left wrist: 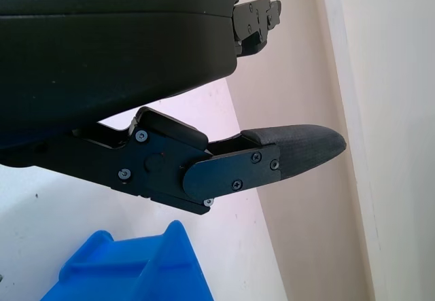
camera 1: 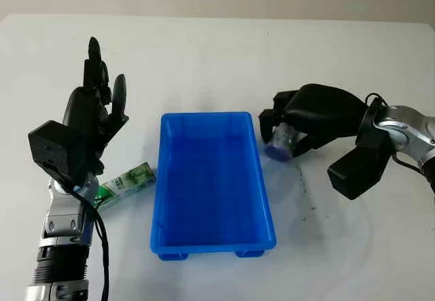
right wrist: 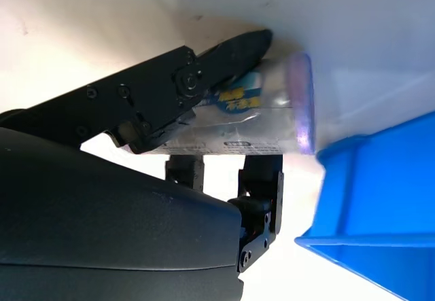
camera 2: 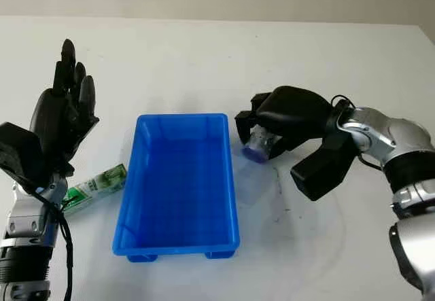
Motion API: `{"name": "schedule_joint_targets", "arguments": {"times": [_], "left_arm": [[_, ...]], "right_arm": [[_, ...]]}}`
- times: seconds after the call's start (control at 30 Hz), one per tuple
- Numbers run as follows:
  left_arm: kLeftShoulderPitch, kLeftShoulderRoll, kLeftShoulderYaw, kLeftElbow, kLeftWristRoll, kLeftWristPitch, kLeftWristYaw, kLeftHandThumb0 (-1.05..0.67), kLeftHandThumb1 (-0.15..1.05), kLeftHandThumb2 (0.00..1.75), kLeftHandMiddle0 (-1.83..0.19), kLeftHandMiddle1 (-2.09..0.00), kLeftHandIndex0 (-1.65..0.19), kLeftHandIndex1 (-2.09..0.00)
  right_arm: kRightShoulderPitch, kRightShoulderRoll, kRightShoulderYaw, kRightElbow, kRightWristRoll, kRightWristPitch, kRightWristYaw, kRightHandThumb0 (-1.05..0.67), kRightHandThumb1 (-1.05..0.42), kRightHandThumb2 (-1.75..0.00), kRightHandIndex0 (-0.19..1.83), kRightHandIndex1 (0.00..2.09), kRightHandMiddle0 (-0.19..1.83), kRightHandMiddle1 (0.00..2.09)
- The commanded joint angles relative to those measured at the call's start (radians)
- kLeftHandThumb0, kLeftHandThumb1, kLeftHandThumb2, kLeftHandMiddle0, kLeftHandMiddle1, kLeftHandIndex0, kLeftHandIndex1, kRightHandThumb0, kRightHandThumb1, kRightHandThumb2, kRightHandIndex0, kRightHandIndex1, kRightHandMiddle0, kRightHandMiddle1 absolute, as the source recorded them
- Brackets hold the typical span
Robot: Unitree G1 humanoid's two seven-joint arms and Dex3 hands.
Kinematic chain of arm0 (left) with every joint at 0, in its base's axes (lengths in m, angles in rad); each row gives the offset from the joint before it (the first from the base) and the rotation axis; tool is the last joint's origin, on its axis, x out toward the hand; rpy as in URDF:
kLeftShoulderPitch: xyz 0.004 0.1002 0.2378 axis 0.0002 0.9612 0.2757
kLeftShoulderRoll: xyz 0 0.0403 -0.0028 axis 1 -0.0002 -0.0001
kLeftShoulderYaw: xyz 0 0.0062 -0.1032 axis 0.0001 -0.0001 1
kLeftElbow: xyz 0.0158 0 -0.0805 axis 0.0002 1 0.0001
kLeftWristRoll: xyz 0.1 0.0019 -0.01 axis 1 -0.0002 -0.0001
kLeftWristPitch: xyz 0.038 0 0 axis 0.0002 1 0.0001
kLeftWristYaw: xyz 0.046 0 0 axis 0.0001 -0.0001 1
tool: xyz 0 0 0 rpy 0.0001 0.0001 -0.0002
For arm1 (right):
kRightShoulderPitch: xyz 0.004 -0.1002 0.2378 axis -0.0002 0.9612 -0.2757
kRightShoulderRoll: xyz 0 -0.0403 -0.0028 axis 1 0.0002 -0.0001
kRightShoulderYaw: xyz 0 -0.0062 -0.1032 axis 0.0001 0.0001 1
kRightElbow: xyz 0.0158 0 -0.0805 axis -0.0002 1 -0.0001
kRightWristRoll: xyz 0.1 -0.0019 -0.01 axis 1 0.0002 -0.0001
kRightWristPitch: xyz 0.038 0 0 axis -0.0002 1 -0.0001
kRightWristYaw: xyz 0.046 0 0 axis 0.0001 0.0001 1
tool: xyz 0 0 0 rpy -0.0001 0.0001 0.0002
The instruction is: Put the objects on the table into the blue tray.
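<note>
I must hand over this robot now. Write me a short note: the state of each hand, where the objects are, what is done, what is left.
Right hand: closing on the clear plastic cup with a purple rim, just off the right edge of the blue rectangular plastic tray, above the white table.
Left hand: open, raised left of the tray.
Green and white packet: lies on the table by the tray's left wall, below the left hand.
Done: nothing yet. The tray holds nothing yet.
Left: put the cup in the tray, then the packet.
</note>
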Motion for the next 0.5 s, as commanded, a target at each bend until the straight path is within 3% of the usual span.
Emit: {"name": "schedule_joint_targets", "arguments": {"times": [0.0, 0.1, 0.13, 0.17, 0.2, 0.27, 0.47], "left_arm": [[-0.005, 0.015, 0.005, -0.012, -0.001, -0.007, -0.002, -0.79, 1.05, 0.65, 0.19, 0.00, 0.19, 0.00], [-0.003, 0.015, 0.006, -0.016, -0.003, -0.004, -0.004, -0.79, 1.05, 0.64, 0.19, 0.00, 0.19, 0.00], [-0.002, 0.014, 0.006, -0.017, -0.003, -0.004, -0.004, -0.78, 1.05, 0.65, 0.19, 0.00, 0.19, 0.00], [-0.001, 0.014, 0.005, -0.018, -0.002, -0.003, -0.004, -0.78, 1.05, 0.65, 0.19, 0.00, 0.19, 0.00], [-0.001, 0.015, 0.005, -0.017, -0.002, -0.004, -0.004, -0.78, 1.05, 0.65, 0.19, 0.00, 0.19, 0.00], [0.000, 0.015, 0.006, -0.017, -0.002, -0.006, -0.005, -0.78, 1.05, 0.65, 0.19, 0.00, 0.19, 0.00], [0.001, 0.014, 0.006, -0.019, -0.003, -0.006, -0.005, -0.78, 1.05, 0.65, 0.19, 0.00, 0.19, 0.00]], "right_arm": [[0.000, -0.020, 0.026, 0.026, -0.035, 0.020, -0.038, -0.37, -0.93, -0.05, 0.55, 2.09, 0.37, 2.09], [-0.005, -0.028, 0.052, 0.021, -0.085, 0.073, -0.085, -0.49, -0.92, -0.05, 0.68, 2.09, 0.45, 1.72], [-0.006, -0.030, 0.061, 0.018, -0.103, 0.090, -0.105, -0.52, -0.93, -0.06, 0.74, 2.09, 0.51, 1.72], [-0.007, -0.031, 0.067, 0.019, -0.114, 0.103, -0.120, -0.53, -0.94, -0.06, 0.77, 2.09, 0.53, 1.73], [-0.008, -0.032, 0.072, 0.022, -0.122, 0.112, -0.135, -0.53, -0.96, -0.06, 0.83, 2.09, 0.55, 1.91], [-0.012, -0.035, 0.085, 0.022, -0.139, 0.136, -0.147, -0.53, -1.02, -0.07, 0.93, 2.09, 0.63, 2.06], [-0.023, -0.013, 0.050, 0.022, -0.050, 0.170, -0.078, -0.49, -1.05, -0.16, 0.99, 2.09, 0.71, 2.09]]}}
